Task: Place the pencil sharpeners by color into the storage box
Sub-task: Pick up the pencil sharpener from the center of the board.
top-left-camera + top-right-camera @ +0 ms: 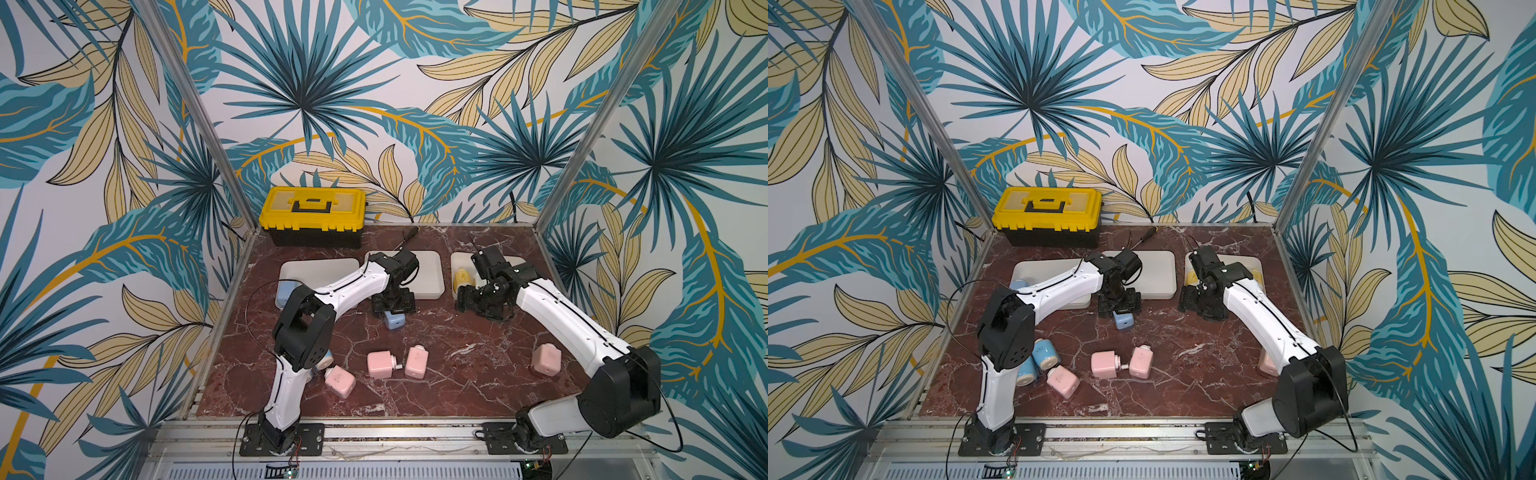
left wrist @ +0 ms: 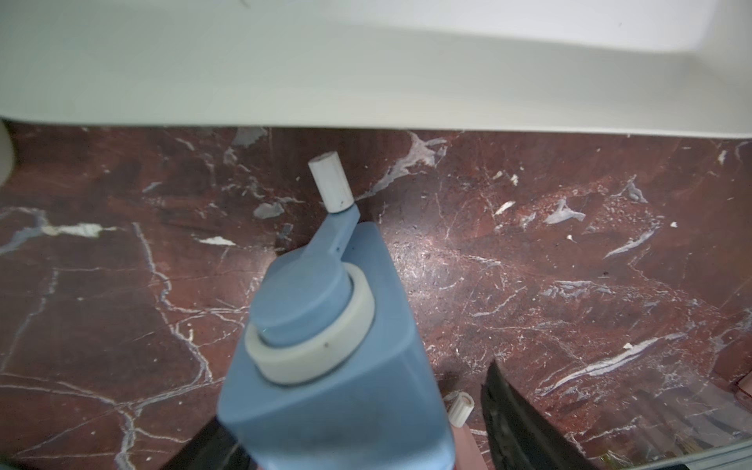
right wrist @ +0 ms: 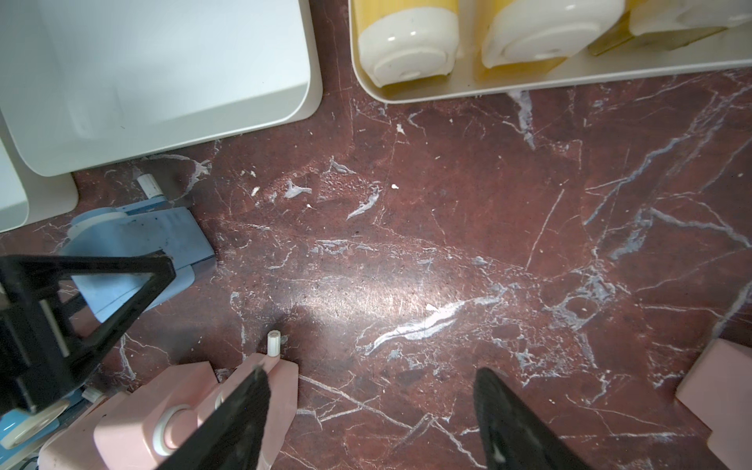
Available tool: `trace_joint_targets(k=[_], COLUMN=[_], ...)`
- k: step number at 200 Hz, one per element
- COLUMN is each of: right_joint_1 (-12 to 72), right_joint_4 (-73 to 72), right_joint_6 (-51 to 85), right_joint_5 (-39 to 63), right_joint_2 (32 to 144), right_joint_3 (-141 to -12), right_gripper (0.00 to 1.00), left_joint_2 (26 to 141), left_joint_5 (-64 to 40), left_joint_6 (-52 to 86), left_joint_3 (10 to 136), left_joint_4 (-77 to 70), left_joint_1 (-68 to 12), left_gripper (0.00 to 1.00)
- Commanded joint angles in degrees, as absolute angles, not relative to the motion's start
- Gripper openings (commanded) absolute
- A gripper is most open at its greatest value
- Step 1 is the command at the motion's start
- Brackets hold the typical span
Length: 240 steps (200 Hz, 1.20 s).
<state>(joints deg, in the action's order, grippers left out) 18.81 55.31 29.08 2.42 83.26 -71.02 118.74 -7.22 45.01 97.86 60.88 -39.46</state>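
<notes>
A blue pencil sharpener [image 1: 395, 321] with a white-tipped crank stands on the marble table just in front of the middle white storage box [image 1: 432, 276]. My left gripper [image 1: 392, 311] is down over it and open. In the left wrist view the blue pencil sharpener [image 2: 337, 366] fills the space between the jaws, and one finger [image 2: 512, 419] stands clear of its side. My right gripper [image 3: 372, 407] hangs open over bare marble with nothing between its fingers, in front of the right box [image 3: 407, 95], which holds yellow sharpeners [image 3: 407, 40]. Several pink sharpeners [image 1: 380, 364] lie toward the front.
A blue sharpener [image 1: 286, 293] sits in the left white box [image 1: 324, 262]. Two more blue ones [image 1: 1045, 353] lie by the left arm's elbow beside a pink one [image 1: 340, 380]. Another pink one [image 1: 546, 359] lies beside the right arm. A yellow toolbox [image 1: 313, 216] stands at the back left.
</notes>
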Motion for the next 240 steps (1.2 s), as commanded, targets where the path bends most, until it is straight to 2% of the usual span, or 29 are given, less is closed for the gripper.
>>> trace_joint_targets(k=[1, 42, 110, 170, 240], right_joint_1=[18.53, 18.36, 18.28, 18.24, 18.20], right_joint_4=[55.22, 54.93, 54.23, 53.92, 53.70], right_joint_6=[27.97, 27.96, 28.08, 28.19, 28.65], right_joint_5=[2.90, 3.00, 3.64, 4.16, 4.64], right_joint_2=[83.66, 83.99, 84.81, 85.08, 85.87], right_joint_3=[-69.97, -69.41, -69.19, -69.08, -69.47], right_gripper=[0.80, 0.80, 0.80, 0.80, 0.80], left_joint_2=[121.14, 121.91, 120.98, 120.61, 114.29], left_joint_5=[-6.33, -5.63, -4.87, -5.09, -3.58], left_joint_6=[46.03, 46.32, 45.45, 44.91, 43.83], left_joint_3=[97.74, 97.34, 96.14, 95.98, 95.63], left_joint_4=[61.07, 61.06, 61.10, 61.14, 62.19], left_joint_1=[-39.70, -39.56, -38.35, -38.19, -38.04], left_gripper=[0.80, 0.72, 0.51, 0.49, 0.48])
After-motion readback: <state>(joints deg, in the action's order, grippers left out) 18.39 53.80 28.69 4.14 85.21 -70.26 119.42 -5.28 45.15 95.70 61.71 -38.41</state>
